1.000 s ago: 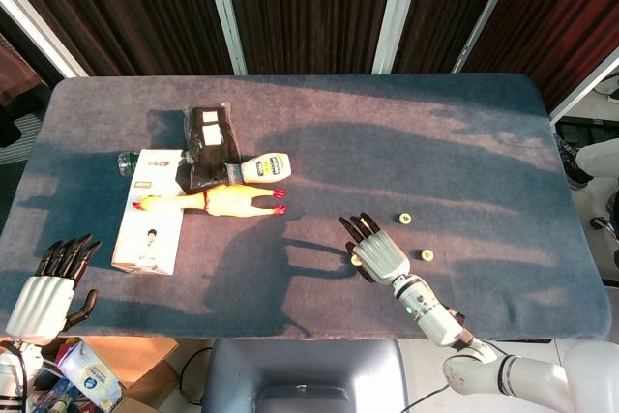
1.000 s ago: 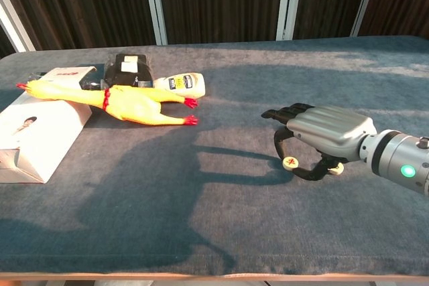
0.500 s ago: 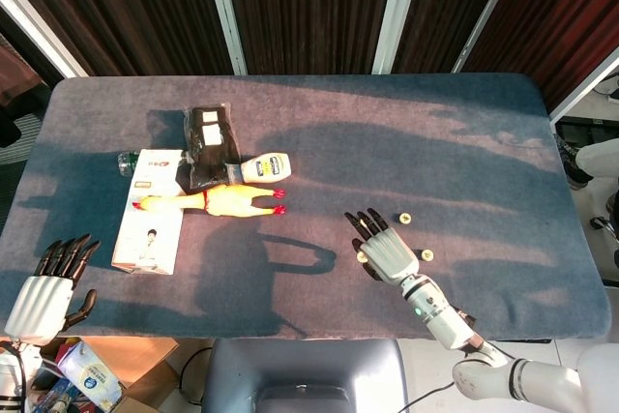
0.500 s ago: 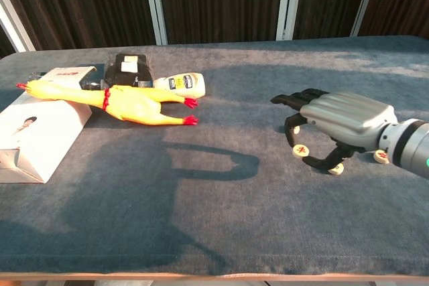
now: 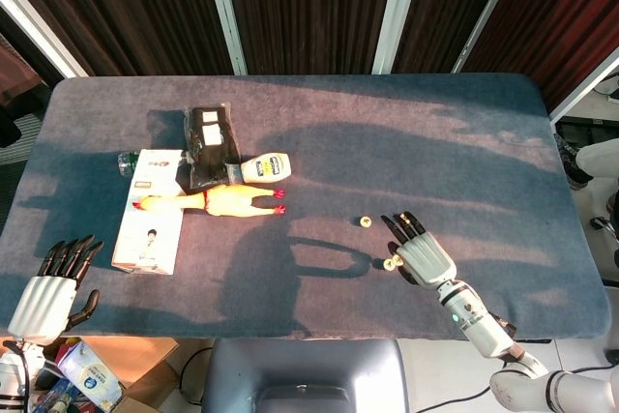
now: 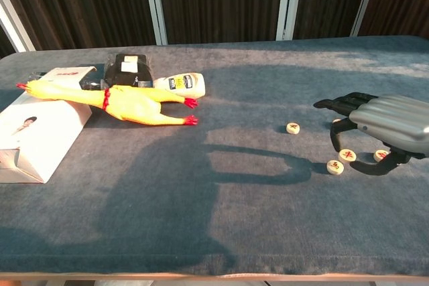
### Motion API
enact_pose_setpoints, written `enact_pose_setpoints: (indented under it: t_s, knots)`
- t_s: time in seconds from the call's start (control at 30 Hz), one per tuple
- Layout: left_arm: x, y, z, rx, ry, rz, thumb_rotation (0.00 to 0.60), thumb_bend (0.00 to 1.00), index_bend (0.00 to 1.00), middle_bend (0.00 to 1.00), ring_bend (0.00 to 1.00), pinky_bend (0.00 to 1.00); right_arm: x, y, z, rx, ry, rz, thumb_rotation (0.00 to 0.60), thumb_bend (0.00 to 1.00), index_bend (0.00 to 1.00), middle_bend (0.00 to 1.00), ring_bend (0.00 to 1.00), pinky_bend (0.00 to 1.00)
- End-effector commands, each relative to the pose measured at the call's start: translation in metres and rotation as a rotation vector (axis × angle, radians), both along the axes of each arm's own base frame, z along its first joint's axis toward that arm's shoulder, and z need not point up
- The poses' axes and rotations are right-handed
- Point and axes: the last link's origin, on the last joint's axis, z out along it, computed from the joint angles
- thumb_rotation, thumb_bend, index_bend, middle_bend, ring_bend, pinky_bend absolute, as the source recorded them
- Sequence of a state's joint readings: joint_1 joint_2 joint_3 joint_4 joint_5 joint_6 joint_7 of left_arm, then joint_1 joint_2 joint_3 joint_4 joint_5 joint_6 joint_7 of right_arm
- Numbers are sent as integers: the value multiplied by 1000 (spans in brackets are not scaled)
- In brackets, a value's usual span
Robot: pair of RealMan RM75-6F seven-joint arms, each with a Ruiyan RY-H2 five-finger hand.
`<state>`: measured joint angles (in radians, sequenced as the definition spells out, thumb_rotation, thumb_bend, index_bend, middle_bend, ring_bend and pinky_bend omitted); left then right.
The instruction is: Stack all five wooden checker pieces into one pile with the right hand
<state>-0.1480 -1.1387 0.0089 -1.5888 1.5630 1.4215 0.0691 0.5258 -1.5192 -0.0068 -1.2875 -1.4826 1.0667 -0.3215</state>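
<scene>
The right hand (image 6: 385, 125) hangs palm down over the checkers, fingers curled loosely, gripping one between thumb and finger. One checker (image 6: 293, 128) lies apart at its nine o'clock, others (image 6: 335, 166) sit under and beside the thumb, red marks unreadable. The left hand (image 5: 46, 289) rests fingers spread off the table (image 5: 464, 123). The bottle (image 5: 263, 168) label is too small to read

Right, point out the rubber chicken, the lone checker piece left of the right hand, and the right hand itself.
rubber chicken (image 6: 127, 104), chest view, on its yellow body.
lone checker piece (image 6: 293, 128), chest view, on its top face.
right hand (image 6: 385, 125), chest view, on the silver back of the hand.
</scene>
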Motion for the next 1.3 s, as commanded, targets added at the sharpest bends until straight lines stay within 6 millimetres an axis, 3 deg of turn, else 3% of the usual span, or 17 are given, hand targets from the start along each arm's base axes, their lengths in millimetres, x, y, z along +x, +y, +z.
enact_pose_setpoints:
  t_s: [0.03, 0.73, 1.3]
  knots:
    - [0, 0, 0, 1, 0, 1, 600, 478, 0, 0, 0, 0, 0, -1, -5, 9, 0, -4, 600, 485, 625, 32, 0, 0]
    - [-1, -2, 4, 8, -8, 0, 600, 479, 0, 0, 0, 0, 7, 3, -11, 20, -20, 9, 600, 484, 611, 33, 0, 0]
    - [-1, -3, 5, 5, -18, 0, 600, 479, 0, 0, 0, 0, 5, 4, -6, 7, -10, 4, 600, 485, 490, 33, 0, 0]
